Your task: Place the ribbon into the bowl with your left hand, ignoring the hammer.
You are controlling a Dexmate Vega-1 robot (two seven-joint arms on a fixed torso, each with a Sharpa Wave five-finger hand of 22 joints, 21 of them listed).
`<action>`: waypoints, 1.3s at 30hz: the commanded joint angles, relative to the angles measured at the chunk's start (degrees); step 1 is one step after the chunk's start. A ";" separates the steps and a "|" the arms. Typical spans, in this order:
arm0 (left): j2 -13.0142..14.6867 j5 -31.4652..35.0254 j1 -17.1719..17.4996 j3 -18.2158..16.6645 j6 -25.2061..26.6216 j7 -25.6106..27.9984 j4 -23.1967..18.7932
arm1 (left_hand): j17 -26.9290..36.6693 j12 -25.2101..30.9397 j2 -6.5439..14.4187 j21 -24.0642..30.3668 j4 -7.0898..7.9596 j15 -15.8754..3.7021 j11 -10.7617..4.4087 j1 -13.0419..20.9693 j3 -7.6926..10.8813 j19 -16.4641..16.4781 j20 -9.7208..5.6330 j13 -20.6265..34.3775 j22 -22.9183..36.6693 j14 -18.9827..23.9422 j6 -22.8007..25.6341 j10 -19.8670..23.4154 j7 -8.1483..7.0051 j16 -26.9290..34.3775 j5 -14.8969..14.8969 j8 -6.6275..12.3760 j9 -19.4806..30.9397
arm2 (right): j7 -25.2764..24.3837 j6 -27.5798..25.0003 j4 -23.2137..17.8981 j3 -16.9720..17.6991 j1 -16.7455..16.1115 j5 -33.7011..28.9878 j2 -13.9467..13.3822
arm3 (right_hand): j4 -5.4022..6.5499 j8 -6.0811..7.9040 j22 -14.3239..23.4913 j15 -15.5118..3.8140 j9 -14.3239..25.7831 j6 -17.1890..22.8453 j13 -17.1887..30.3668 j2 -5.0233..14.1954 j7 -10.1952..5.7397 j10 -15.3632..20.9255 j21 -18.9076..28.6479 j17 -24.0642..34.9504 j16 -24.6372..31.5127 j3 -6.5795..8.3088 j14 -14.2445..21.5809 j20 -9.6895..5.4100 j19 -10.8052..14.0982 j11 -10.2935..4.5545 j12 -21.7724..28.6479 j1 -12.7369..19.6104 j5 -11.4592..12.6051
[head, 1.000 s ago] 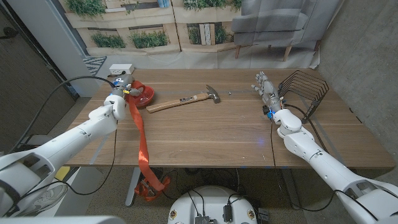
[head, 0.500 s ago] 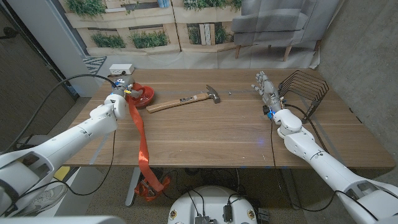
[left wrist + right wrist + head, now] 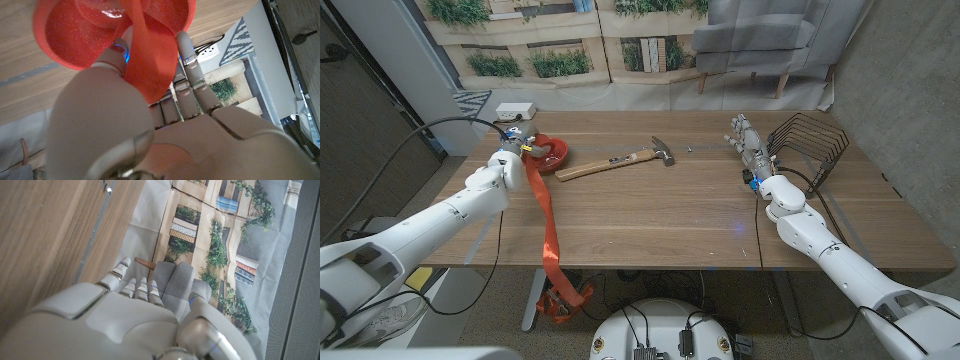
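At the table's far left corner, a long orange-red ribbon (image 3: pixel 545 215) is held by the left hand (image 3: pixel 512 150), its upper end gripped just beside a red bowl (image 3: pixel 552 155). From the hand, the flat, matte band is seen running down across the wooden table (image 3: pixel 670 215), over the near edge, and ending in a crumpled heap on the floor below. No writing or brand mark can be read on the ribbon, the bowl, or anything else in view. Seen from the left wrist, the ribbon (image 3: pixel 150 60) is pinched between the thumb and the fingers (image 3: pixel 187 55), with its end reaching over the rim of the glittery red bowl (image 3: pixel 65 40). A hammer (image 3: pixel 620 160) with a wooden handle and metal head is seen lying to the right of the bowl, apart from it. Farther right, the right hand (image 3: pixel 748 142) is held near a black wire rack (image 3: pixel 810 145), its fingers straight and close together, gripping nothing. Seen from the right wrist, the same fingers (image 3: pixel 132 287) are shown stretched out side by side. A small white box (image 3: pixel 516 109) is seen behind the table's far left corner.
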 commanded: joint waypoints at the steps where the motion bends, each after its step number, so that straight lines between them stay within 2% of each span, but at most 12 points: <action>1: 0.71 0.87 -0.44 0.54 0.34 -3.56 -0.93 | -1.24 -0.45 -1.12 -1.02 0.65 -7.38 0.79 -1.74 -0.24 -1.22 -1.59 -1.03 -0.19 1.26 -2.27 -2.65 0.11 -0.80 0.47 -0.77 -0.03 | 0.21 -0.03 0.41 -0.12 0.39 -0.02 0.17 | -0.06 0.10 0.23 -0.13 0.32 -0.08 0.29 0.07 0.02 0.24 0.22 0.14 0.21 0.34 0.36 -0.05 0.46 -0.41 0.18 -0.47 0.00; 3: 0.76 0.87 -0.50 0.53 0.65 -4.29 -1.23 | -2.04 -0.44 -1.89 -2.20 0.74 -6.67 0.89 -2.74 -0.42 -2.45 -0.40 -1.95 -0.30 -2.32 -4.37 -4.97 0.02 -1.35 0.59 -1.09 -0.15 | 0.28 -0.02 0.47 -0.11 0.45 0.02 0.19 | -0.06 0.11 0.23 -0.11 0.32 -0.07 0.29 0.07 0.00 0.26 0.22 0.14 0.22 0.34 0.38 -0.06 0.45 -0.39 0.19 -0.48 0.00; 7: 0.99 0.97 -0.60 0.54 0.41 -5.15 -1.57 | -2.82 -0.60 -2.73 -3.81 0.99 -5.45 1.85 -4.09 -0.75 -4.05 0.91 -3.02 -0.40 -5.81 -7.12 -7.86 0.59 -1.50 0.78 -1.35 -0.32 | 0.36 0.04 0.64 -0.19 0.58 -0.11 0.18 | -0.06 0.11 0.23 -0.13 0.32 -0.08 0.29 0.08 0.02 0.26 0.22 0.14 0.23 0.35 0.41 -0.04 0.46 -0.34 0.19 -0.48 0.00; 9: 1.29 0.66 -0.62 0.45 -0.36 -5.84 -1.73 | -3.34 -0.79 -3.36 -5.20 0.89 -3.70 2.35 -4.60 -1.03 -5.82 2.04 -3.84 -0.36 -9.35 -9.22 -10.92 0.88 -1.65 0.96 -1.37 -0.47 | 0.34 -0.07 0.62 -0.15 0.58 0.04 0.25 | -0.07 0.09 0.23 -0.19 0.32 -0.11 0.29 0.08 0.04 0.25 0.22 0.14 0.23 0.36 0.40 -0.04 0.45 -0.32 0.18 -0.48 0.00; 11: 1.42 0.47 -0.63 0.33 -0.53 -6.41 -1.93 | -4.09 -0.68 -3.59 -7.46 0.65 -1.26 3.06 -4.80 -1.36 -8.10 3.63 -5.34 -0.39 -15.36 -11.65 -15.61 1.09 -1.50 1.29 -1.11 -0.67 | 0.35 0.02 0.73 -0.16 0.64 0.01 0.29 | -0.07 0.10 0.23 -0.17 0.32 -0.09 0.29 0.08 0.02 0.24 0.22 0.13 0.23 0.37 0.42 -0.06 0.46 -0.32 0.18 -0.48 0.00; 13: 1.61 0.73 -0.68 0.42 -0.67 -6.80 -2.14 | -4.38 -0.51 -3.60 -8.53 0.64 -0.20 3.46 -4.96 -1.51 -9.32 4.30 -5.92 -0.41 -17.65 -12.72 -16.84 0.98 -1.59 1.37 -1.11 -0.74 | 0.31 -0.05 0.76 -0.15 0.69 0.05 0.34 | -0.07 0.12 0.23 -0.18 0.32 -0.06 0.29 0.08 0.02 0.25 0.23 0.13 0.22 0.37 0.38 -0.06 0.47 -0.32 0.18 -0.48 0.00; 23: 1.66 0.70 -0.23 -0.38 -0.82 -6.54 -2.89 | -5.01 -0.35 -3.70 -11.20 0.80 1.51 4.21 -5.76 -2.43 -12.05 5.92 -7.38 -0.39 -22.68 -16.13 -20.52 1.21 -1.45 1.41 -1.28 -0.87 | 0.55 -0.01 1.29 -0.31 1.11 -0.03 0.50 | -0.08 0.11 0.23 -0.13 0.32 -0.09 0.29 0.09 0.01 0.30 0.23 0.13 0.22 0.40 0.40 -0.03 0.48 -0.39 0.20 -0.48 0.01; 28: 1.74 0.02 0.60 -1.47 -1.01 -5.30 -3.69 | -5.54 -0.48 -3.92 -14.61 1.36 3.57 4.66 -7.31 -4.54 -16.48 9.86 -8.69 -0.37 -28.44 -20.46 -24.85 0.98 -1.51 1.43 -1.56 -1.00 | 0.60 0.06 1.56 -0.33 1.26 0.00 0.61 | -0.09 0.11 0.23 -0.18 0.32 -0.11 0.29 0.09 -0.03 0.30 0.23 0.13 0.21 0.42 0.38 -0.05 0.49 -0.41 0.20 -0.48 0.01; 32: 1.91 -0.41 1.16 -2.22 -1.43 -4.31 -4.19 | -5.85 -0.26 -3.89 -16.31 1.92 3.82 4.68 -8.61 -5.78 -18.41 10.86 -9.33 -0.35 -30.65 -22.95 -26.55 1.13 -1.35 1.42 -1.65 -1.10 | 0.61 0.12 1.79 -0.35 1.33 0.00 0.68 | -0.09 0.11 0.23 -0.17 0.31 -0.12 0.29 0.09 0.00 0.26 0.22 0.13 0.21 0.43 0.37 -0.04 0.48 -0.46 0.19 -0.48 0.01; 39: 1.79 -1.46 1.98 -3.39 -2.47 -2.59 -4.33 | -6.28 -0.19 -3.35 -19.42 3.32 4.79 5.25 -11.52 -7.68 -21.97 12.49 -10.39 -0.32 -34.65 -26.70 -30.19 0.40 -1.47 1.55 -1.54 -1.28 | 0.75 0.25 2.20 -0.40 1.48 0.03 0.81 | -0.10 0.10 0.23 -0.11 0.32 -0.15 0.29 0.07 0.01 0.25 0.22 0.13 0.21 0.44 0.39 -0.03 0.48 -0.40 0.18 -0.49 0.01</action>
